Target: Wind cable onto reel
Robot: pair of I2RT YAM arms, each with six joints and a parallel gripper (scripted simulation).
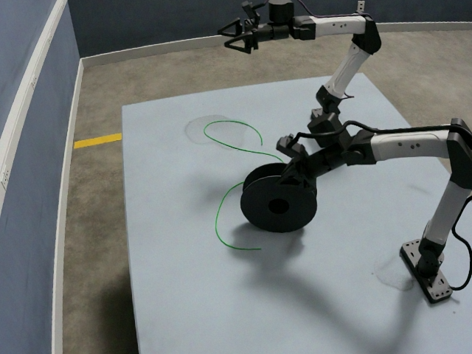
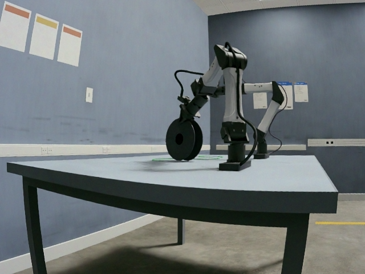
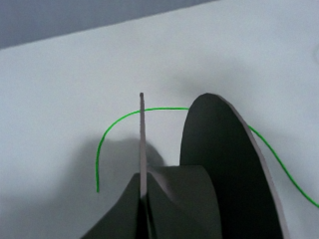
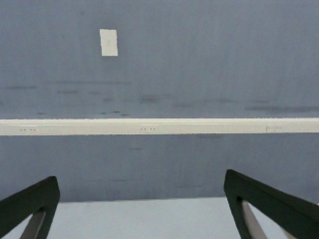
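Note:
The black reel [image 1: 259, 213] [image 2: 174, 150] [image 3: 214, 144] stands on edge, its bottom at or just above the table. My left gripper [image 1: 293, 180] [image 2: 186, 118] [image 3: 143, 182] is shut on the rim of one flange, which shows edge-on between its fingers in the left wrist view. The hub [image 3: 191, 199] shows bare there. The green cable [image 1: 216, 220] [image 2: 159, 159] [image 3: 164, 108] lies on the table, its middle hidden behind the reel; whether it passes underneath I cannot tell. Both ends lie loose. My right gripper [image 1: 221, 37] [image 4: 145, 181] is open and empty, high and away from reel and cable.
The light blue table [image 1: 178, 297] [image 2: 265, 177] [image 4: 140, 219] carries both arm bases. The left arm's base [image 1: 438, 289] stands at the lower right in the top view. The right arm stands farther back. A blue wall [image 1: 34, 144] [image 4: 159, 75] runs beyond the table's edge.

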